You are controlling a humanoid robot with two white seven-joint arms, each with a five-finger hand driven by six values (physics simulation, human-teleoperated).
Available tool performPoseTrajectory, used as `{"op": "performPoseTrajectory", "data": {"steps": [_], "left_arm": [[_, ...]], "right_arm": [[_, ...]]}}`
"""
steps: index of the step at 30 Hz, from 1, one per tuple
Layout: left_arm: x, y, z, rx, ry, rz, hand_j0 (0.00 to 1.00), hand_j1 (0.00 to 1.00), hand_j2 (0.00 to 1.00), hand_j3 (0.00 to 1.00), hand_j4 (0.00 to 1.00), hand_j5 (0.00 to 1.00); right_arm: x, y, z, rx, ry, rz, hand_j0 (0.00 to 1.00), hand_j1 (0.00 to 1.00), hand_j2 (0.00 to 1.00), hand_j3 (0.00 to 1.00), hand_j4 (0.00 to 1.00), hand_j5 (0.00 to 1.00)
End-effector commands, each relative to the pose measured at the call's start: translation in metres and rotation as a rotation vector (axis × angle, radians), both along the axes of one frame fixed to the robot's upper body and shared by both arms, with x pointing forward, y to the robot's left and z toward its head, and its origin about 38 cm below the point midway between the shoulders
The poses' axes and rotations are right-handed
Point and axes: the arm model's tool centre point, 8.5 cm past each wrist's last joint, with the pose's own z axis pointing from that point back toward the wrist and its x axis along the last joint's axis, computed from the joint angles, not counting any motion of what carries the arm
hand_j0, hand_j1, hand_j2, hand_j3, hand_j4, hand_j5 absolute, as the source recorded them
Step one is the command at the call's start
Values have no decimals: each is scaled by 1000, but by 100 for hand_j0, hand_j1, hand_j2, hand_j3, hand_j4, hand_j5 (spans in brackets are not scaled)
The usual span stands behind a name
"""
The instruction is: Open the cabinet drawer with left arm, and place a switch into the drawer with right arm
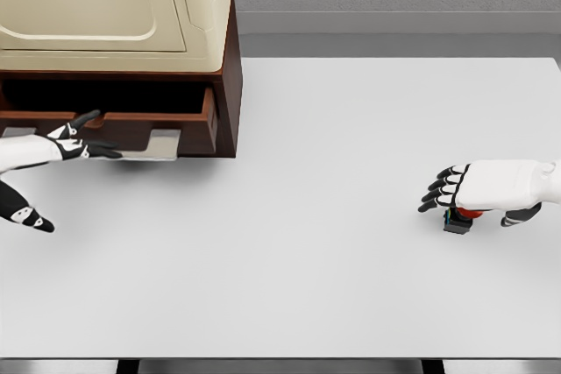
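A cream-topped cabinet [114,6] with a dark wood base stands at the table's back left. Its drawer [131,129] is pulled out a little, showing a dark gap behind the front panel, which carries a grey handle [163,143]. My left hand [61,164] is at the drawer's left front with its fingers spread, holding nothing. At the right, a small switch [459,220], red on top with a dark base, sits on the table. My right hand [473,203] hovers directly over it with the fingers loosely curved, and the thumb stays apart from the switch.
The white table [307,286] stretches wide between the cabinet and the switch. Its front edge runs along the bottom of the view, and a grey wall rises behind it.
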Motion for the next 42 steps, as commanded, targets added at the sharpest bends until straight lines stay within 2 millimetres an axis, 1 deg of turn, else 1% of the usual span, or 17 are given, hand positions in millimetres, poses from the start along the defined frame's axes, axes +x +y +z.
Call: {"op": "performPoseTrajectory", "data": {"steps": [1, 11, 18, 20, 22, 24, 26, 27, 30, 33, 34, 35, 36, 38, 40, 41, 42], "left_arm": [[-9, -4, -14, 54, 16, -76, 100, 100, 100, 100, 100, 100], [-26, 6, -14, 79, 29, -147, 100, 100, 100, 100, 100, 100], [-33, 9, -19, 87, 54, -164, 100, 100, 100, 100, 100, 100], [-40, 18, -21, 115, 86, -148, 100, 100, 100, 100, 100, 100], [-41, 19, -22, 117, 92, -146, 100, 100, 100, 100, 100, 100], [-42, 23, -18, 118, 95, -135, 100, 100, 100, 100, 100, 100], [-42, 25, -16, 119, 97, -128, 100, 100, 100, 100, 100, 100], [-42, 25, -14, 116, 95, -125, 100, 100, 100, 100, 100, 100], [-42, 26, -14, 117, 95, -124, 100, 100, 100, 100, 100, 100], [-43, 30, -7, 113, 95, -107, 100, 100, 100, 100, 100, 100], [-42, 33, 2, 108, 85, -93, 100, 100, 100, 100, 100, 100], [-39, 38, 25, 74, 55, -57, 100, 100, 100, 100, 100, 100], [-36, 44, 61, 31, -2, -15, 100, 100, 100, 100, 100, 100], [-32, 44, 113, -90, -98, 25, 100, 100, 100, 100, 100, 100], [-33, 43, 150, -179, -170, 39, 100, 100, 100, 100, 100, 100], [-38, 46, 175, -215, -212, 57, 100, 100, 100, 100, 100, 100], [-40, 44, 190, -265, -246, 54, 100, 100, 100, 100, 100, 100]], "right_arm": [[0, 0, 0, 3, 1, -3, 100, 100, 100, 100, 100, 100], [0, 0, 0, 3, 2, -3, 100, 100, 100, 100, 100, 100], [0, 0, -1, 3, 4, -4, 96, 96, 96, 96, 96, 96], [-1, 0, -1, 3, 5, -4, 94, 94, 94, 94, 94, 94], [-1, 0, -2, 3, 8, -4, 87, 87, 87, 87, 87, 87], [-1, 0, -2, 3, 8, -4, 86, 86, 86, 86, 86, 86], [-1, 0, -2, 3, 8, -4, 97, 97, 97, 97, 97, 97], [-1, 0, -2, 4, 7, -4, 100, 100, 100, 100, 100, 100], [-1, 0, -2, 4, 7, -4, 100, 100, 100, 100, 100, 100], [-1, 0, -2, 4, 7, -4, 100, 100, 100, 100, 100, 100], [-1, 0, -2, 4, 7, -4, 100, 100, 100, 100, 100, 100], [-1, 0, -2, 4, 7, -4, 100, 100, 100, 100, 100, 100], [-1, 0, -2, 4, 7, -4, 100, 100, 100, 100, 100, 100], [-1, 0, -2, 4, 7, -4, 100, 100, 100, 100, 100, 100], [-1, 0, -2, 4, 7, -4, 100, 100, 100, 100, 100, 100], [-1, -1, -1, 4, 6, -5, 100, 100, 100, 100, 100, 100], [-1, -1, -1, 4, 6, -5, 100, 100, 100, 100, 100, 100]]}}
